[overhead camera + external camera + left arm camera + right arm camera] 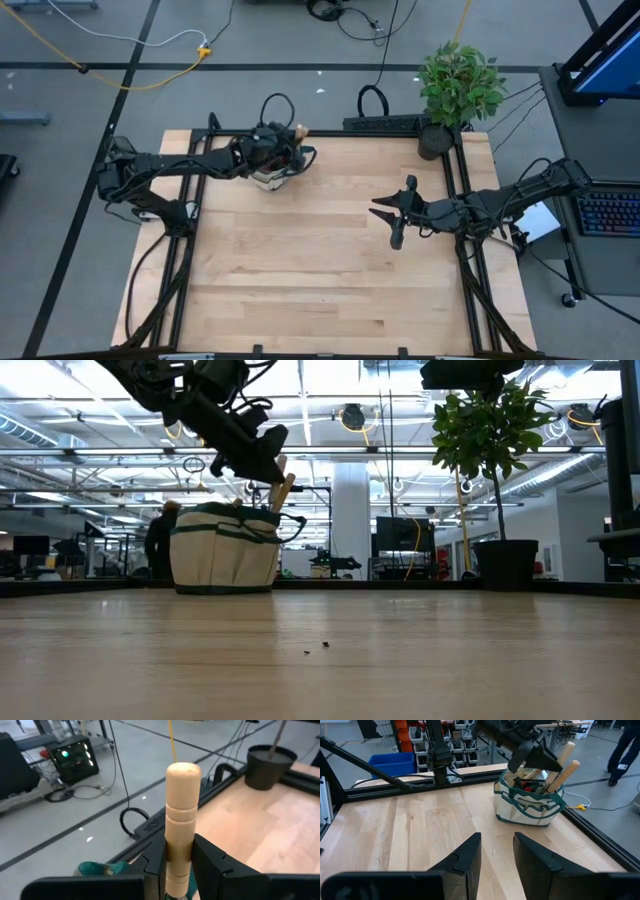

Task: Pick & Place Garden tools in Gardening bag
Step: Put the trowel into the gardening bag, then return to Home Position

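The beige gardening bag with dark green trim (527, 805) stands at the table's far left part (272, 178), resting on its base (224, 560). Several wooden tool handles (564, 772) stick up out of it, slanting. My left gripper (290, 150) is above the bag's mouth, shut on one wooden handle (181, 810). My right gripper (392, 215) is open and empty over the table's right half, well clear of the bag; it also shows in the right wrist view (497, 855). My left gripper pinches the round wooden handle between its two fingers (157, 862), a little below the handle's grooved upper part (179, 845). The rounded free end stands out past the fingertips. The tool's lower end is hidden by the gripper and the bag.
A leafy plant in a black pot (452, 95) stands at the table's far right corner. A black frame (455, 180) edges the table. Bare wood (320, 270) lies across the middle and near part. A person (160, 540) stands in the room beyond.
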